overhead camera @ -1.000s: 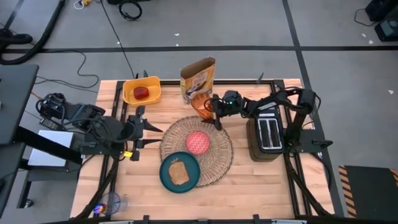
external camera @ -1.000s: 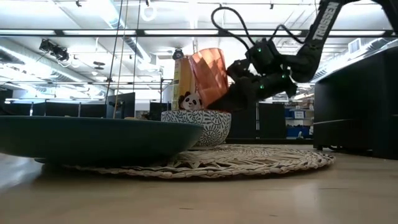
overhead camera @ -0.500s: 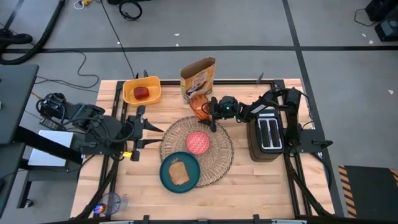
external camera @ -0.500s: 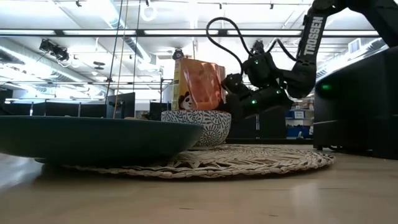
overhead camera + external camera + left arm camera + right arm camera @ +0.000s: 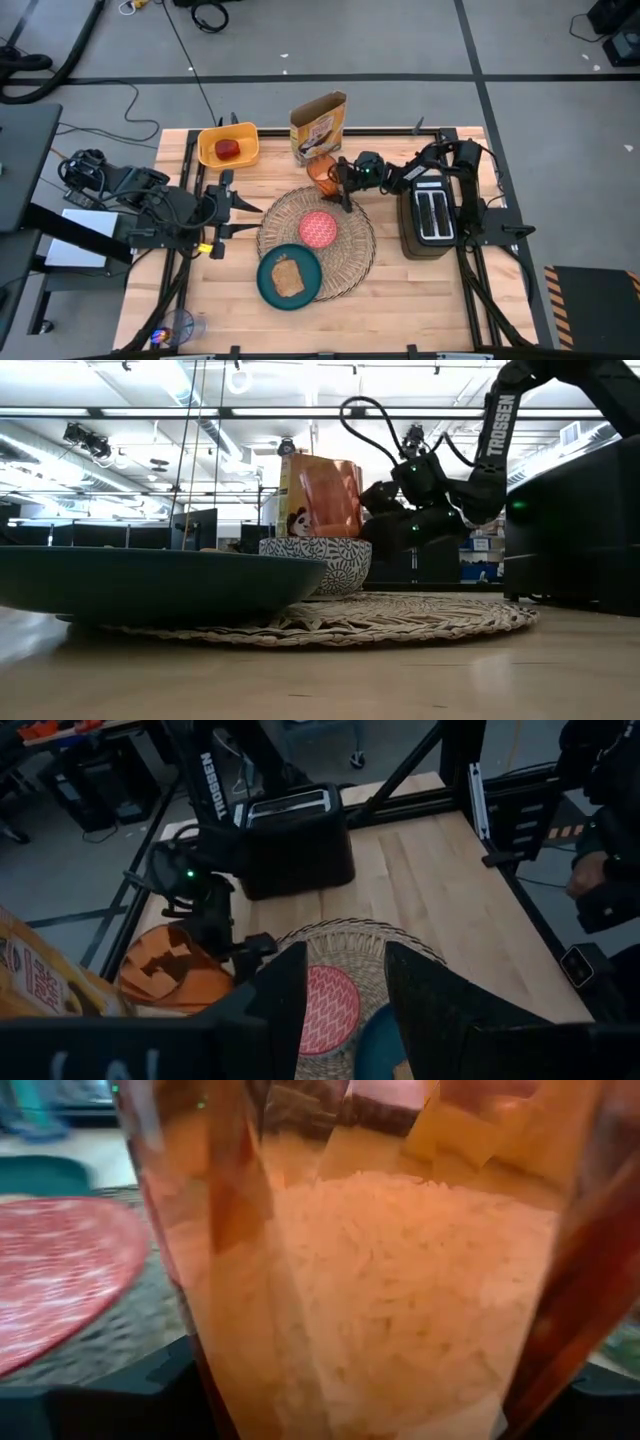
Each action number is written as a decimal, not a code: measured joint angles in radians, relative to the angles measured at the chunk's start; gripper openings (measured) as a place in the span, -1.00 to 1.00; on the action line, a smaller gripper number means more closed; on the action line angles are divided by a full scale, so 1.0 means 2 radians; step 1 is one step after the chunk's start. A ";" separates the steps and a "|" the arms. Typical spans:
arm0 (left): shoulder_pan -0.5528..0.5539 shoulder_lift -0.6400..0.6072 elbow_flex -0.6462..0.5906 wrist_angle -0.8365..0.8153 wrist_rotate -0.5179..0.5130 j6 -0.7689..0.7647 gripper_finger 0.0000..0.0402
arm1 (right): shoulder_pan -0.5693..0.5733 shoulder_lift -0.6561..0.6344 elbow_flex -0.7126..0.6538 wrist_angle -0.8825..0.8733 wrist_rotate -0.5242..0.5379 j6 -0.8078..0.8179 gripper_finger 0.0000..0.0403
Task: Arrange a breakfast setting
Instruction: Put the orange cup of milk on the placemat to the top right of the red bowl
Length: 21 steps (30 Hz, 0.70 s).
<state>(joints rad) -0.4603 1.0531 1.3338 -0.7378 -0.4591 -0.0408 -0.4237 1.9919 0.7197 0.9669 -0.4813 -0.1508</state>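
Two arms work at a wooden table [image 5: 420, 290]. The right gripper [image 5: 338, 178] reaches in from beside the toaster [image 5: 428, 215] and its fingers grasp the orange cup [image 5: 320, 172], which sits at the far edge of the round straw mat [image 5: 355, 262], between the mat and the cereal box [image 5: 318, 126]. From table height the cup [image 5: 326, 497] shows above and behind the patterned wall of the bowl [image 5: 320, 563], with the right gripper [image 5: 385, 520] at its side; whether its base touches the table cannot be told. The right wrist camera is filled by the translucent orange wall of the cup [image 5: 380, 1280], with the bowl's red-and-white patterned inside beside it.

The bowl [image 5: 318, 228] rests near the middle of the mat. The teal plate [image 5: 268, 290] with a slice of toast [image 5: 288, 277] overlaps the mat's near-left edge. The apple [image 5: 229, 149] lies in the yellow bin [image 5: 210, 152] at the far left of the table.

The left gripper [image 5: 228, 204] waits at the left side, clear of the mat, its fingers [image 5: 435, 990] parted and empty.
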 joint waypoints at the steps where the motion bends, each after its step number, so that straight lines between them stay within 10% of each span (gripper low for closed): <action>1: 0.000 0.000 0.000 0.000 0.000 0.000 -0.28 | -0.006 0.000 0.000 -0.001 -0.020 0.000 0.61; 21: 0.007 0.004 0.000 0.049 0.015 0.045 -0.28 | -0.043 0.004 0.024 -0.021 -0.236 -0.063 0.60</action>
<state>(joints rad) -0.4454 1.0608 1.3338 -0.6398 -0.4297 0.0497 -0.5088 1.9994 0.7667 0.9243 -0.9542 -0.2775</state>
